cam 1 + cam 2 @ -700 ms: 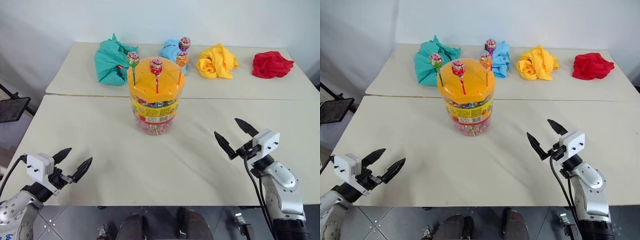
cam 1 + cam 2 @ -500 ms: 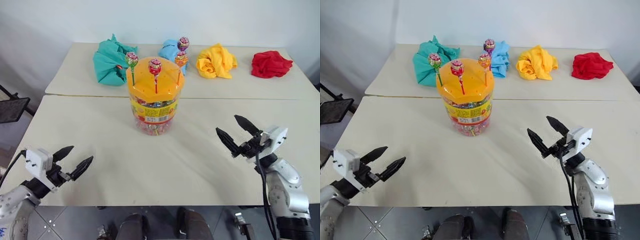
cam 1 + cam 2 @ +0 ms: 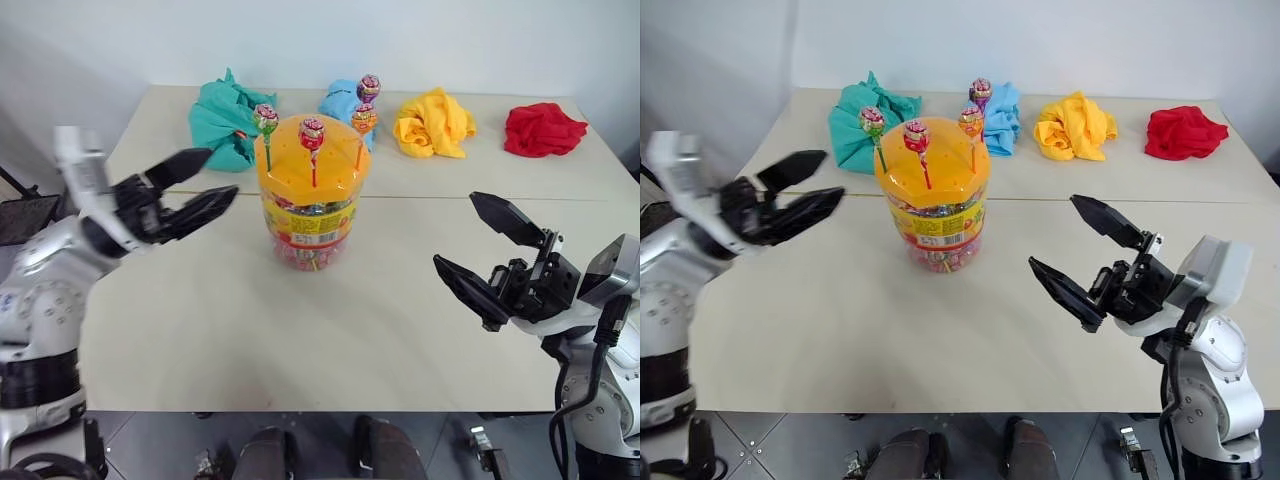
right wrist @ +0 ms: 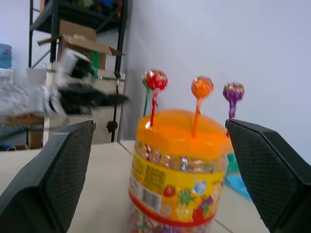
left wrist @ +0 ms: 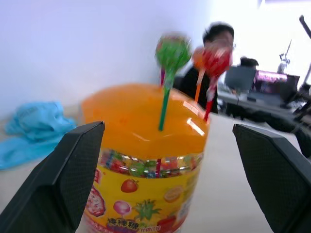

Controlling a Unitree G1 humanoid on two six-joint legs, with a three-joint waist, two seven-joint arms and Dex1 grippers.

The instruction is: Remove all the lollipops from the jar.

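The jar [image 3: 311,190] stood upright on the near bench [image 3: 330,330], close to its far edge, where a thin seam separated it from a second bench [image 3: 480,165] set against a plain white wall [image 3: 400,40]. Both bench tops were pale beige and matte. All four lollipops [image 3: 312,133] stood on their sticks in the jar's domed orange lid: the green one [image 3: 265,119] on the left, the red one nearest the front, the orange one [image 3: 364,118] to the right and the purple one [image 3: 369,87] farthest back.

On the far bench, four bunched cloths lay in a row behind the jar: teal [image 3: 222,125], blue [image 3: 340,98] (partly hidden by the lollipops), yellow [image 3: 434,123] and red [image 3: 543,129].

The left end effector [image 3: 192,184] was raised above the bench to the left of the jar, at about lid height, its black fingers spread wide, pointing toward the jar and holding nothing. The right end effector [image 3: 487,254] hung over the near bench to the right of the jar and nearer the robot, its fingers also spread wide and empty. Neither touched the jar.

Past the jar, the left wrist view showed a seated person [image 5: 216,53] among desks and equipment. The right wrist view showed a dark shelving rack [image 4: 73,53] with a cardboard box against the wall.
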